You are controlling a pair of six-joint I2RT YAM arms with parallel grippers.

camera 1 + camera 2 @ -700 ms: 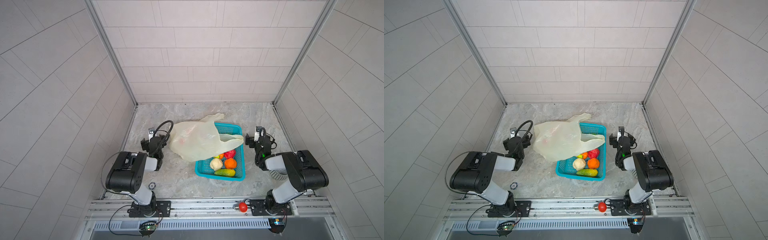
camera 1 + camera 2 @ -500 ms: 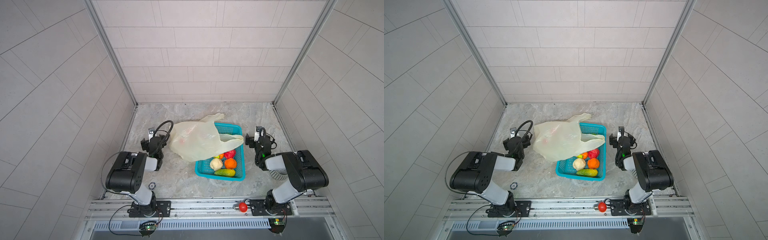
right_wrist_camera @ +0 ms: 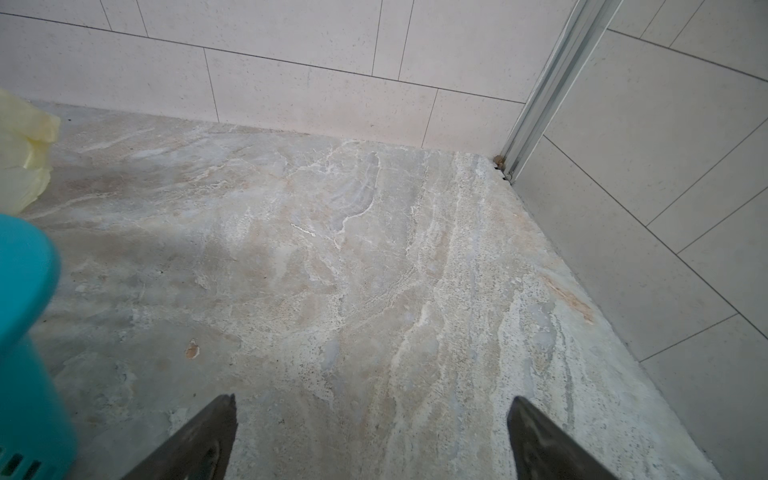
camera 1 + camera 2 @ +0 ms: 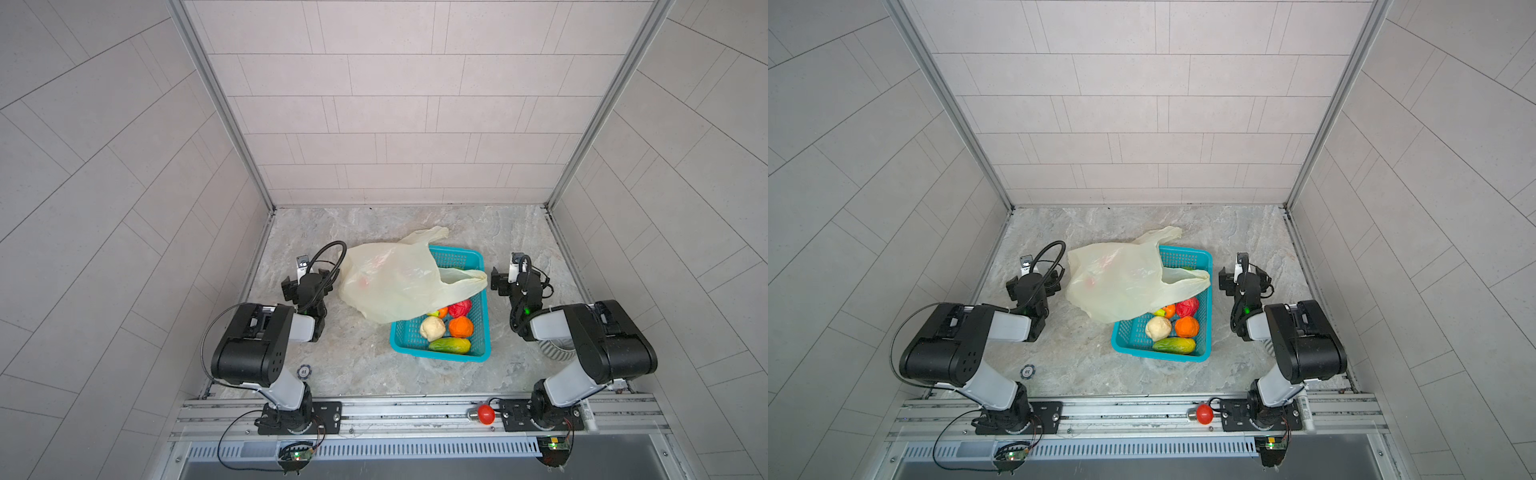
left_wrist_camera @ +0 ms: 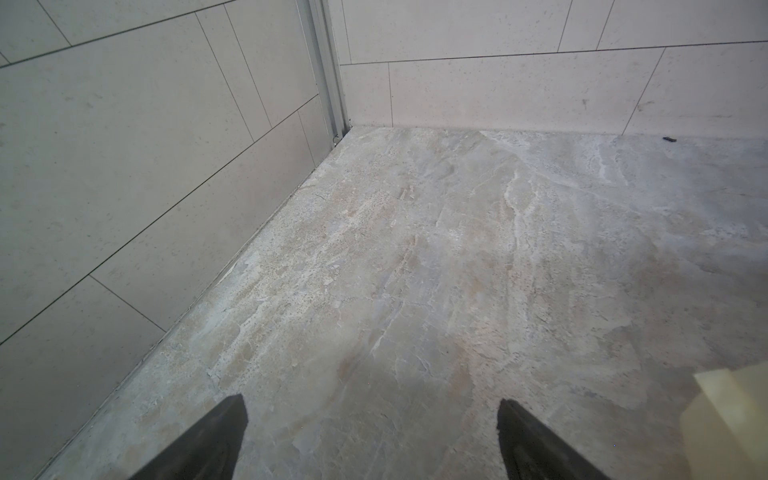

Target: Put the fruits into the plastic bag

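Note:
The cream-yellow plastic bag (image 4: 390,282) (image 4: 1117,282) lies crumpled on the stone floor, draped over the back left of a teal basket (image 4: 485,320). Inside the basket sit the fruits: a red one (image 4: 459,308), an orange one (image 4: 460,327), a cream one (image 4: 432,328) and a green-yellow one (image 4: 449,345); small orange and yellow pieces (image 4: 439,311) peek from under the bag. My left gripper (image 4: 306,277) (image 5: 372,409) rests left of the bag, open and empty. My right gripper (image 4: 512,282) (image 3: 372,405) rests right of the basket, open and empty.
Tiled walls close in the floor on three sides. A small round token (image 4: 304,370) lies near the left arm's base. A red knob (image 4: 485,413) sits on the front rail. A striped object (image 4: 555,353) shows under the right arm.

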